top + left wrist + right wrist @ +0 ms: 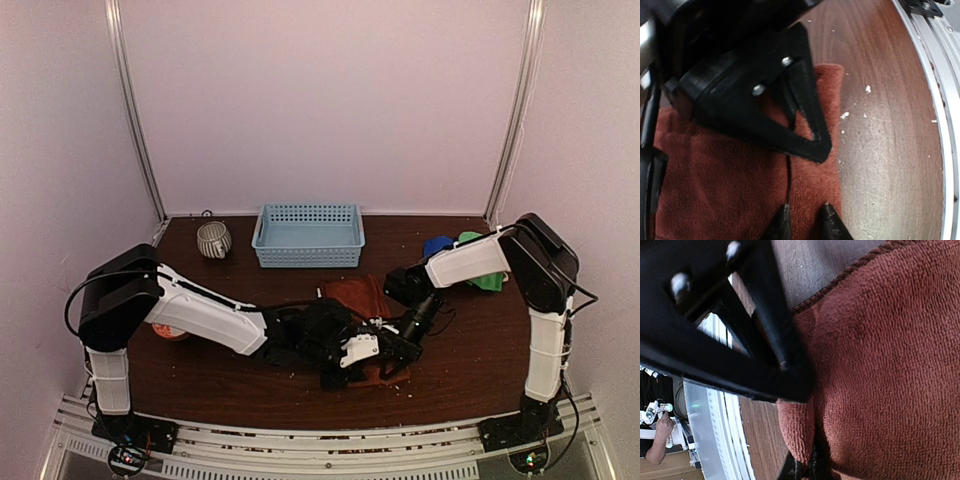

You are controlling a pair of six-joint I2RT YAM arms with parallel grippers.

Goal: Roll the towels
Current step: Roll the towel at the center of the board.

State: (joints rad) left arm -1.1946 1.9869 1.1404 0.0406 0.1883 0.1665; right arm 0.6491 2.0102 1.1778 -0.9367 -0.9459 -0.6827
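Observation:
The rust-red towel (358, 294) lies in the middle of the table, its near edge folded over into a thick strip (812, 185). My left gripper (805, 220) is closing its two tips on either side of that strip. My right gripper (805, 471) is shut, pinching the folded edge (797, 427) of the same towel. Both grippers meet over the towel's near edge, left (368, 352) and right (400, 345), nearly touching. A blue towel (437, 244) and a green towel (480, 268) lie bunched at the back right, partly under the right arm.
A light blue lattice basket (308, 235) stands at the back centre, with a striped cup (213, 240) to its left. Something orange (170, 331) peeks out under the left arm. White crumbs (844, 116) dot the wood near the metal front rail (935, 75).

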